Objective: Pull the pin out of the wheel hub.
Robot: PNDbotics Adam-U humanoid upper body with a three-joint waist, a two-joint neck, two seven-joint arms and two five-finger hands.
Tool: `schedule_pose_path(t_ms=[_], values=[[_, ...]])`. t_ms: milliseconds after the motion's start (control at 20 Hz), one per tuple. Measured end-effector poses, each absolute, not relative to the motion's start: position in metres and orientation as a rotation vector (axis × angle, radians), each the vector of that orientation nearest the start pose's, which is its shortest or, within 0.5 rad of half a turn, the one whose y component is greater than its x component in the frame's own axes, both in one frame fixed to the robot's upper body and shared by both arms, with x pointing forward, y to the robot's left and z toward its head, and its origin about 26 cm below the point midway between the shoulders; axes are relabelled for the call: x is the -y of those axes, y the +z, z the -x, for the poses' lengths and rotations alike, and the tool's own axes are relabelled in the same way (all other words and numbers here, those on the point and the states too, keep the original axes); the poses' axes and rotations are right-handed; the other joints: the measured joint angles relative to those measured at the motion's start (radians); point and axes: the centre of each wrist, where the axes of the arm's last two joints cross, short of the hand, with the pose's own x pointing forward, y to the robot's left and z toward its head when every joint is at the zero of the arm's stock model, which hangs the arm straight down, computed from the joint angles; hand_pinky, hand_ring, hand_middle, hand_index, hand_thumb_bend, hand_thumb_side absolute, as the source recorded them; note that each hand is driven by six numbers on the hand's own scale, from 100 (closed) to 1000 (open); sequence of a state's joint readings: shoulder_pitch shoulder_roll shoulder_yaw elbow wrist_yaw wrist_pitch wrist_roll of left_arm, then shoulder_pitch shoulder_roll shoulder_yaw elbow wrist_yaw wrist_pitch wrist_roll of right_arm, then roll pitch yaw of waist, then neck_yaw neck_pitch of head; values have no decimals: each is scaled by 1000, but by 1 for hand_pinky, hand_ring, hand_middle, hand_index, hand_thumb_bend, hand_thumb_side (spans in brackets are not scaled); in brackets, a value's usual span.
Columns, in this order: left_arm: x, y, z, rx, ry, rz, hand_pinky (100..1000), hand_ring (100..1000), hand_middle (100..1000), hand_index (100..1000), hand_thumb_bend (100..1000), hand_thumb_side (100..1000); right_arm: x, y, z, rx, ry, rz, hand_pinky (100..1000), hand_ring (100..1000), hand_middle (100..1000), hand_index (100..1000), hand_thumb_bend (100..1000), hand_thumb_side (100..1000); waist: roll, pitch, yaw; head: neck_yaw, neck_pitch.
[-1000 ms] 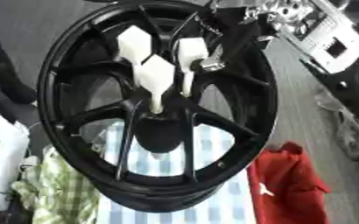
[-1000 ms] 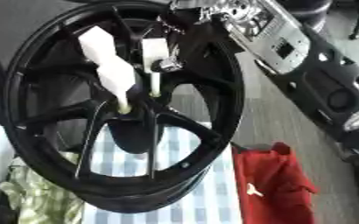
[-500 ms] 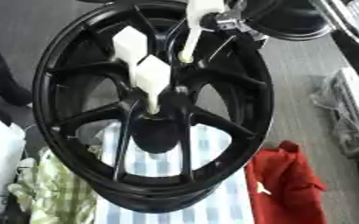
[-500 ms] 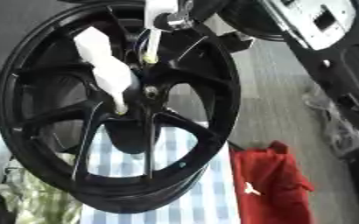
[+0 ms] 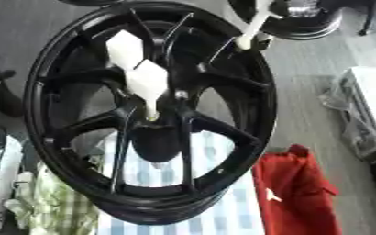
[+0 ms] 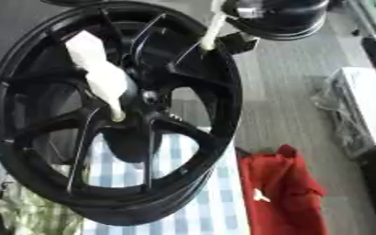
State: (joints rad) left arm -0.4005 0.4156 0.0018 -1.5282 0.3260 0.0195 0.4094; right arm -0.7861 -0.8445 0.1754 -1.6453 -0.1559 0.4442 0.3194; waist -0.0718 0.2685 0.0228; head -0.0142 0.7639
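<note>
Wheel hub (image 5: pixel 143 119), black and many-spoked, stands tilted on a blue-and-white checked cloth (image 5: pixel 223 215) in the left eye view. The white pin (image 5: pixel 254 25) now hangs free at the upper right. Its lower end is level with the far rim and well apart from the hub's centre, and its upper end runs off the top edge. A second ago that pin's tip sat down among the spokes close to the centre. Half a second ago it had risen partway. Two white blocks (image 5: pixel 139 69) have stayed where they were, one behind the other, with a thin stem reaching down into the centre hole. The whole picture has also shifted, so the camera has moved. A red cloth (image 5: pixel 291 183) lies just beside the wheel at the lower right, and a green checked cloth (image 5: pixel 47 202) lies at the lower left.

In the right eye view the pin again slants across the upper rim, with its tip just over the black edge. Right beside its upper part is a dark rounded bulk with a silver patch, seemingly another wheel (image 6: pixel 259 11). A second ago the right hand showed plainly, closed round the pin. Now I cannot tell how it is set, because it is cut by the top edge. A pale wrapped bundle (image 6: pixel 360 101) lies well apart on the grey surface to the right.
</note>
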Motion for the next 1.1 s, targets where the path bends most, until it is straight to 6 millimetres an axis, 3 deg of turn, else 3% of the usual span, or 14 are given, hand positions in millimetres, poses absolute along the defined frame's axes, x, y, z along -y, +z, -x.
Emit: schedule_pose_path(t_ms=[300, 550, 700, 850, 950, 1000, 1100], values=[[-316, 139, -366, 1912, 271, -294, 694, 889, 816, 771, 346, 731, 392, 326, -350, 1645, 627, 541, 809, 618, 475, 483, 262, 100, 16, 19, -38, 41, -6], [-321, 142, -366, 1919, 288, -309, 695, 890, 817, 771, 345, 731, 451, 293, -342, 1593, 394, 623, 812, 640, 497, 507, 293, 100, 20, 26, -51, 59, -11], [-321, 143, -366, 1919, 290, -310, 695, 891, 817, 771, 345, 731, 472, 260, -336, 1570, 276, 662, 813, 649, 502, 514, 315, 100, 25, 31, -48, 65, -12], [-320, 144, -367, 1924, 289, -307, 695, 891, 817, 771, 344, 731, 483, 225, -327, 1532, 190, 702, 823, 696, 554, 571, 392, 100, 24, 32, -39, 64, -19], [-320, 145, -367, 1925, 288, -306, 695, 892, 817, 771, 345, 730, 489, 203, -318, 1493, 164, 731, 864, 807, 718, 737, 503, 100, 21, 32, -31, 62, -20], [-319, 146, -367, 1927, 288, -305, 695, 892, 817, 771, 345, 730, 492, 192, -313, 1472, 161, 742, 887, 857, 782, 813, 553, 144, 19, 32, -27, 59, -20], [-319, 147, -368, 1929, 285, -302, 695, 892, 817, 771, 346, 730, 496, 177, -303, 1444, 176, 758, 908, 899, 827, 854, 577, 144, 18, 32, -21, 55, -20]])
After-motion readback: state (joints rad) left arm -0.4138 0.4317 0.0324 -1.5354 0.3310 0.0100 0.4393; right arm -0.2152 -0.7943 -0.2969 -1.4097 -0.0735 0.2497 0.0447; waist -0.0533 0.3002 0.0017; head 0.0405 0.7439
